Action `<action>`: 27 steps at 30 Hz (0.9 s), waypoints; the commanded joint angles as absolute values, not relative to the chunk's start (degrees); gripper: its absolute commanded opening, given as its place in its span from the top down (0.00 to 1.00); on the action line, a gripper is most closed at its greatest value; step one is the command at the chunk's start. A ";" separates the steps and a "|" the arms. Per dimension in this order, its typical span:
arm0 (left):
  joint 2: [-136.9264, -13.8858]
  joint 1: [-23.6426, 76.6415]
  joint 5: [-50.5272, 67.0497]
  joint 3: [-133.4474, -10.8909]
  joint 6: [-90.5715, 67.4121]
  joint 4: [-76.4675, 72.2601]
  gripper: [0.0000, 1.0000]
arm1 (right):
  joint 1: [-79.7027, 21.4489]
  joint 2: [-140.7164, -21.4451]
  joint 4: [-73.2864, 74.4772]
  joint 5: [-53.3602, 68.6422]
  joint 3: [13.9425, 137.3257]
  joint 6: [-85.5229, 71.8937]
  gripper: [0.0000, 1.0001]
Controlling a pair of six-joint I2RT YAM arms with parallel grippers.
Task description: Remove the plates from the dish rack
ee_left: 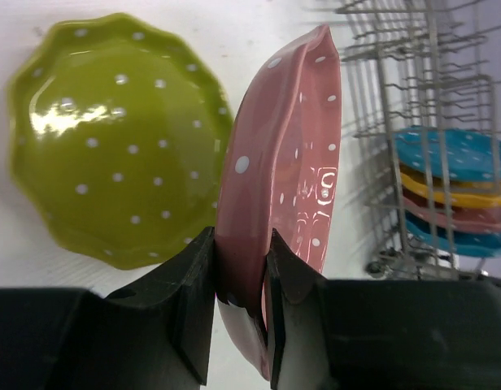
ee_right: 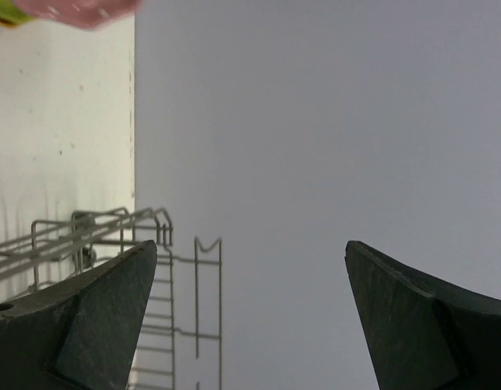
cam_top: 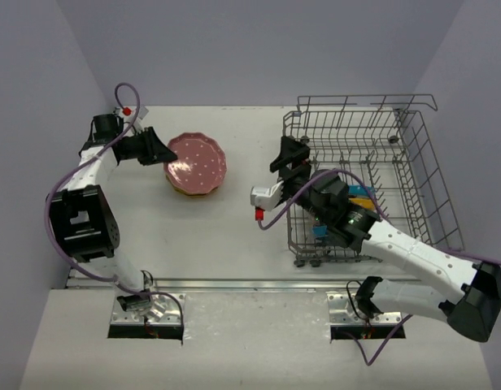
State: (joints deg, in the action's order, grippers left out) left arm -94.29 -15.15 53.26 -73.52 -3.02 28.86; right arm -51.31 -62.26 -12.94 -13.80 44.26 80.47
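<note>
The pink plate [cam_top: 195,161] sits left of centre in the overhead view, well apart from the rack [cam_top: 429,162] on the right. It lies over a green plate [cam_top: 185,190], of which only a sliver of rim shows at its lower edge. In the left wrist view the green plate fills the upper left and the pink plate rises through the middle, seen nearly edge-on. Whether the two touch I cannot tell.

The left gripper [cam_top: 159,150] is clamped on the pink plate's rim at the side facing the left edge of the overhead frame, so the plate reaches away from the fingers [ee_left: 189,284] toward the centre of the table [cam_top: 250,138]. The coming move probably turns on this: the green plate is directly beneath, so a short drop and a let-go would stack them.

The stacked plates [ee_left: 454,187], blue, yellow and pink, lie in the rack's near end, partly hidden under the right arm in the overhead view. The right gripper [cam_top: 291,162] hangs by the rack's left side, spread wide and holding nothing. It is the nearer arm to those plates, which lie toward the lower right of it.
</note>
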 commanded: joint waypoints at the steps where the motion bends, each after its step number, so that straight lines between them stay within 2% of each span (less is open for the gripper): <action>1: -97.68 -14.59 50.02 -77.35 -6.06 21.10 1.00 | -44.84 -59.24 -1.56 -18.45 51.88 64.37 0.01; 14: -109.43 -14.63 42.87 -81.56 -6.47 16.35 0.99 | -32.09 -55.27 16.96 -16.25 58.49 45.90 0.01; 15: -109.86 -14.64 42.50 -81.60 -6.20 16.53 0.93 | -31.65 -55.66 19.82 -15.43 59.37 45.16 0.01; 19: -109.73 -14.51 40.51 -81.49 -4.31 18.61 0.53 | -29.53 -60.03 37.87 -12.01 64.42 43.18 0.01; 22: -107.03 -14.50 36.95 -79.96 -2.44 19.54 0.36 | -28.44 -63.46 47.36 -8.97 68.52 41.53 0.01; 25: -102.64 -14.41 30.08 -77.12 -0.20 19.72 0.28 | -26.46 -66.07 51.14 -6.14 72.55 41.61 0.01; 26: -100.85 -14.40 26.22 -75.83 1.55 18.56 0.08 | -25.06 -67.90 54.48 -3.47 74.49 41.88 0.01; 27: -97.69 -14.33 23.95 -73.54 2.15 17.21 0.07 | -23.71 -69.20 58.07 -2.13 77.65 42.29 0.01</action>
